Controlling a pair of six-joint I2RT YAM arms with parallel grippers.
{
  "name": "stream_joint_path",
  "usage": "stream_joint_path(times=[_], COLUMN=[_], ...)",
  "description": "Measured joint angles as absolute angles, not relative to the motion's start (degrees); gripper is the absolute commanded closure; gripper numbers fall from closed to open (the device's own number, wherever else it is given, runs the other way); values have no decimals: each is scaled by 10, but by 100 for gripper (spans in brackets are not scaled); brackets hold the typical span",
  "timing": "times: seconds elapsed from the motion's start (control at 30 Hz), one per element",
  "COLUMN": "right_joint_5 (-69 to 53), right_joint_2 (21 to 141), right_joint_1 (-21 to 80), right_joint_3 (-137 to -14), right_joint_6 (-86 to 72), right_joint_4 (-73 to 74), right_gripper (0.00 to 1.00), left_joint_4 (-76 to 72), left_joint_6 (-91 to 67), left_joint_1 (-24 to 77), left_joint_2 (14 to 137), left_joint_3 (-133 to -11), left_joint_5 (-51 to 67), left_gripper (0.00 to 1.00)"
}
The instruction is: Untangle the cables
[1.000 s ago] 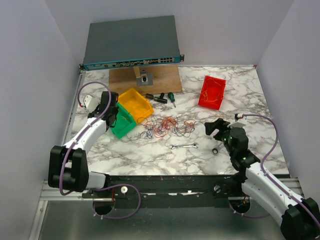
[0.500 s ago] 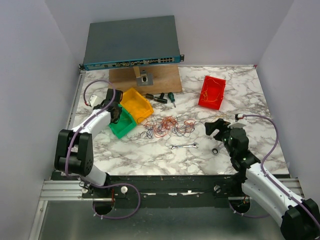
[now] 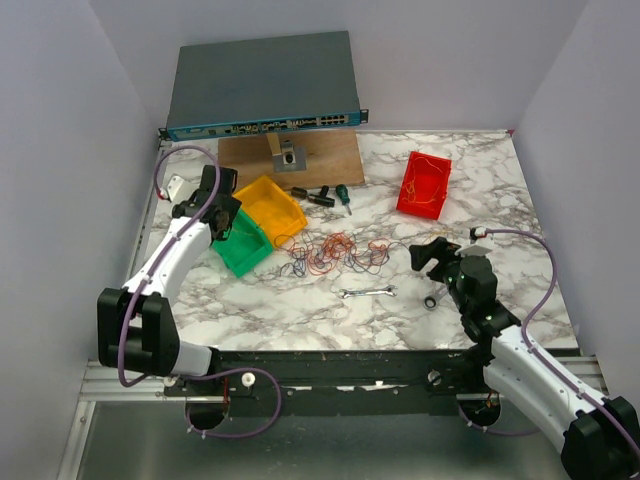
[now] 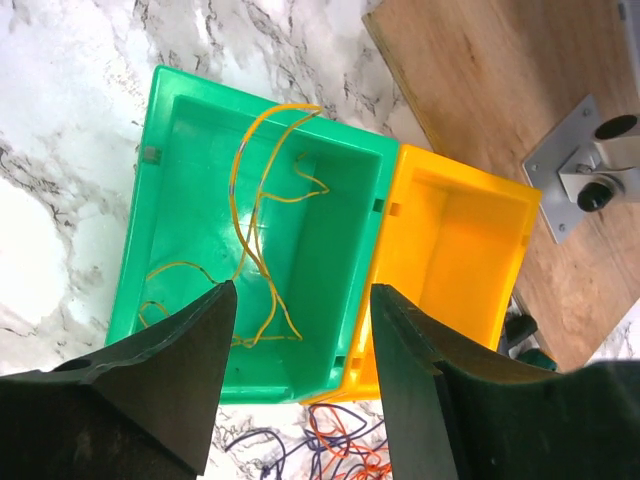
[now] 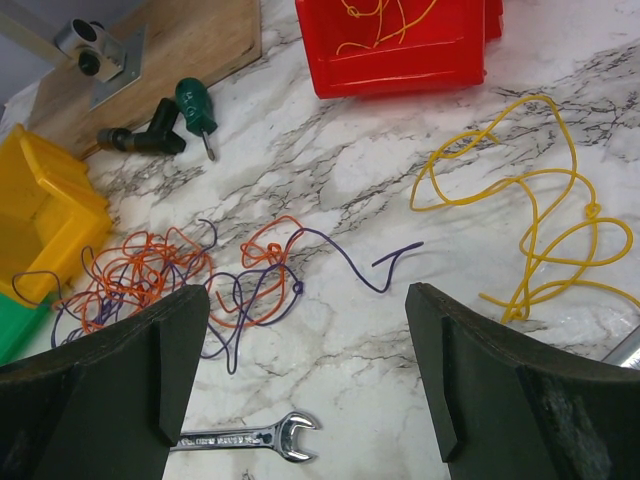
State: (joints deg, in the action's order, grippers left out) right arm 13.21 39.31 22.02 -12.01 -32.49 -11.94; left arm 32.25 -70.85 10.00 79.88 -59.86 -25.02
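Note:
A tangle of orange and purple cables [image 3: 335, 252] lies mid-table, seen in the right wrist view as cables [image 5: 150, 275]. A loose yellow cable [image 5: 520, 173] curls on the marble to its right. More yellow cables [image 4: 245, 215] lie inside the green bin [image 4: 330, 250]. My left gripper [image 4: 303, 300] hangs open above that bin, nothing between its fingers; from above, the left gripper [image 3: 222, 215] sits over the green bin [image 3: 243, 250]. My right gripper [image 5: 308, 300] is open above bare marble near the tangle; from above, the right gripper [image 3: 430, 255] is right of the cables.
A yellow bin [image 3: 270, 205] touches the green one. A red bin [image 3: 424, 185] holding yellow wire stands at the back right. A wrench [image 3: 367, 292] lies in front of the tangle, screwdrivers [image 3: 330, 196] behind it. A wooden board [image 3: 300, 160] and network switch [image 3: 262, 85] are at the back.
My left gripper has gone from shut to open and risen slightly over the green bin. The right arm has not moved.

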Motion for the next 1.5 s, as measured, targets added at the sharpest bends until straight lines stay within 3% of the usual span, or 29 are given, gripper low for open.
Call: stream_joint_path(times=[0.47,0.83,1.1,1.2,1.27,1.33,1.5], right_joint_5=[132,132,132,132,132,132,132], right_joint_2=[394,396,405,406,408,409,409], right_joint_1=[220,220,220,220,220,220,220], right_joint_3=[-132,-132,-133,-133,-133,-133,-133], right_joint_6=[-327,-329,-329,-329,-329,-329,-329], right_joint_4=[-92,-84,-84,-84,-84,-84,-84], right_gripper=[12,12,12,12,12,12,12], left_joint_4=[381,469,468,467,464,459,442], left_joint_6=[-672,-650,-616,-612,-609,-607,-604], left_joint_1=[96,42,5,5,5,5,5], left_joint_2=[791,813,836,852,865,882,908], left_joint_3=[-642,-745,-749,-749,-749,-749,-740], left_joint_5=[-218,-241,-242,-242,-241,-241,-235], left_gripper=[48,50,50,57,70,100,100])
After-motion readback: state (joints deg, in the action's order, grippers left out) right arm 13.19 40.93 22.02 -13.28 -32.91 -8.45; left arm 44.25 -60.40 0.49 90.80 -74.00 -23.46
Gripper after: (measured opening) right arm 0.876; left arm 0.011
